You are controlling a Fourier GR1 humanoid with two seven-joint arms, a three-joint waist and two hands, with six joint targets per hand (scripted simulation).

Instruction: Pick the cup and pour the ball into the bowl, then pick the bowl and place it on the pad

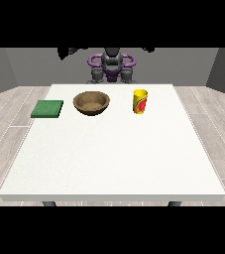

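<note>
The cup [140,101] stands upright at the view's right — nearer that side's raised robot hand [148,49], fingers unreadable.

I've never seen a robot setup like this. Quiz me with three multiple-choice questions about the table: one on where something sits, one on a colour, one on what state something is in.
1. Which thing lies between the other two on the white table?
A. the flat green square pad
B. the brown wooden bowl
C. the yellow cup with a red mark

2. What colour is the pad?
A. blue
B. green
C. orange

3. How does the cup stand?
A. upright on the table
B. tipped on its side
C. inside the bowl

Answers: 1 B, the bowl lies with the pad at one side and the cup at the other. 2 B, it shows plain green. 3 A, its open mouth faces up and it stands apart from the bowl.
</note>
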